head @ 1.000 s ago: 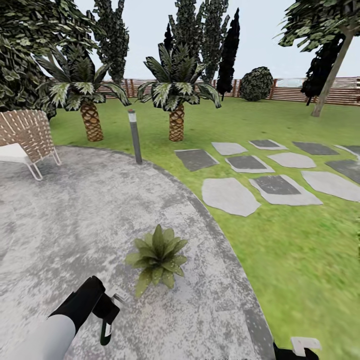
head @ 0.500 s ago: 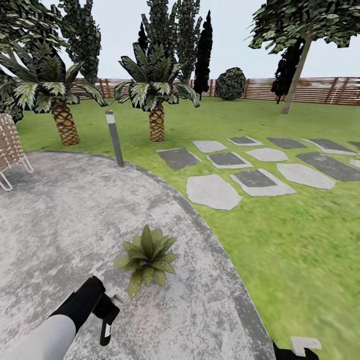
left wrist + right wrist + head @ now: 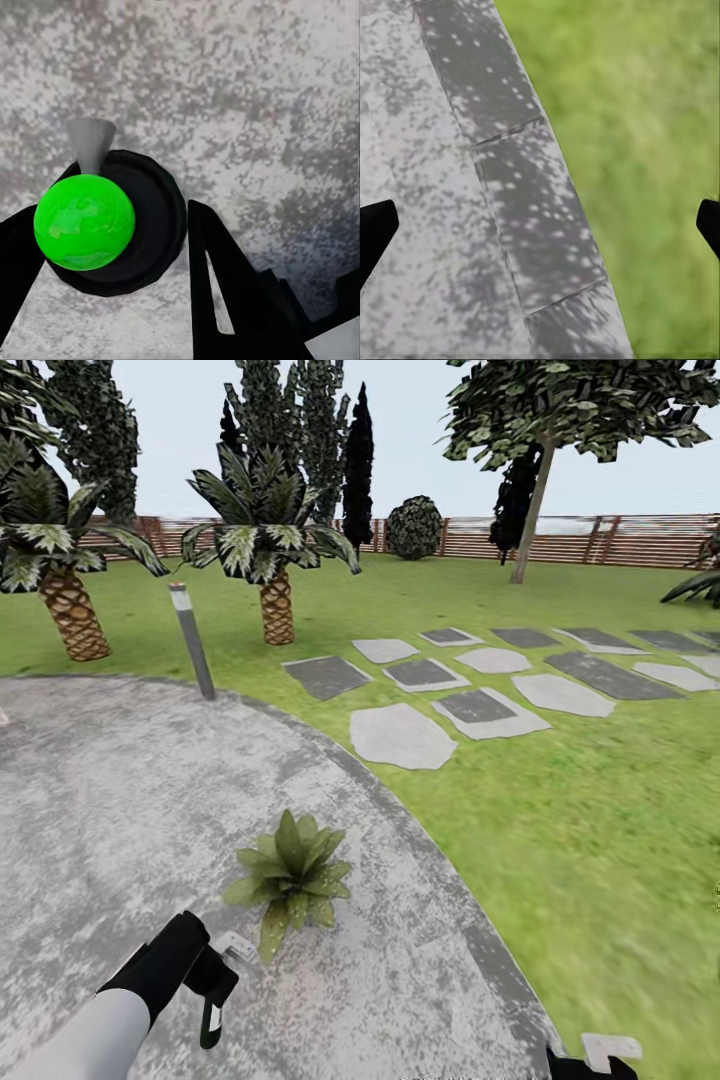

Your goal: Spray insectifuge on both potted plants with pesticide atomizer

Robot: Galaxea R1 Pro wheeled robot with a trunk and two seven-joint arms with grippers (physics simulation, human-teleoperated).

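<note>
A low potted plant with broad pointed green leaves sits on the round grey stone patio, near its right rim. My left gripper hangs just left of and nearer than the plant, shut on the pesticide atomizer, which points down. In the left wrist view the atomizer shows end-on, a dark round body with a bright green cap and a grey nozzle, held between the black fingers. My right gripper is over the patio's edge, its fingertips wide apart with nothing between them.
Green lawn lies right of the patio, with pale stepping stones running away to the right. A grey bollard lamp stands at the patio's far rim. Two palm-like plants, dark trees and a brown slatted fence stand beyond.
The whole view has swung to the right: the wicker chair has left the frame and the palms and stones have slid left. Both arms keep their pose.
</note>
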